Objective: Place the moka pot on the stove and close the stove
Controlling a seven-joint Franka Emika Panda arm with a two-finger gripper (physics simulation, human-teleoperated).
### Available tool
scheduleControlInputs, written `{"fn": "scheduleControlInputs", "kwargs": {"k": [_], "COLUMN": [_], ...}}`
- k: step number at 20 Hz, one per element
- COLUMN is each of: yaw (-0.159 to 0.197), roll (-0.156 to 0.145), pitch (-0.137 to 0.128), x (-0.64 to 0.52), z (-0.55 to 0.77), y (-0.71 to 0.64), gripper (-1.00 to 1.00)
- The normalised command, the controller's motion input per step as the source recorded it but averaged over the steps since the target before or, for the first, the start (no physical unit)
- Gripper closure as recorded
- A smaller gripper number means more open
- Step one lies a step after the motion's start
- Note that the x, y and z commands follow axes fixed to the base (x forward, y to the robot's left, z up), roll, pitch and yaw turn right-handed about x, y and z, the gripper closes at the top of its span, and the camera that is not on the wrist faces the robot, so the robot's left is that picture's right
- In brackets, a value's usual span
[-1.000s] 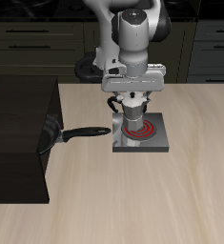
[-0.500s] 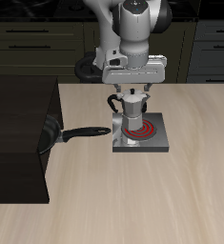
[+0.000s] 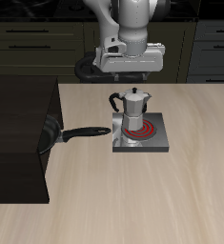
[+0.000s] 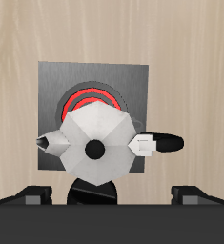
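1. One claw (image 3: pixel 132 70), hanging above the table with nothing in it; in the wrist view its two fingertips (image 4: pixel 35 193) sit wide apart with air between them, so the jaws are spread
2. Straight below the claw stands the moka pot (image 3: pixel 132 112), upright, black lid knob pointing up at the fingers, well clear of them
3. Under the pot lies the stove (image 3: pixel 152 144), red coil glowing; the pot rests on the coil
4. Placement looks done; what's left is the stove's black knob, which I can't pick out, likely on the back edge, so down and on my side of the pot
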Motion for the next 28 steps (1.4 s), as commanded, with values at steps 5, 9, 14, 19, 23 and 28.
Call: {"fn": "scheduleControlInputs", "kwargs": {"k": [5,9,14,19,23,28], "yaw": [0.005,0.005,-0.006,-0.002,0.017,0.042], "roll": [-0.026,-0.042,-0.042,-0.013,0.011,0.005], "pitch": [-0.005,-0.010,-0.030,-0.026,-0.014,0.005], "x": [-0.14,-0.15,-0.24,-0.14,-0.14,-0.17], "z": [0.14,0.15,0.23,0.17,0.09,0.02], "y": [-0.11,-0.13,-0.09,-0.03,0.03,0.01], "gripper": [-1.00,-1.00,-1.00,-1.00,-1.00,-1.00]}}
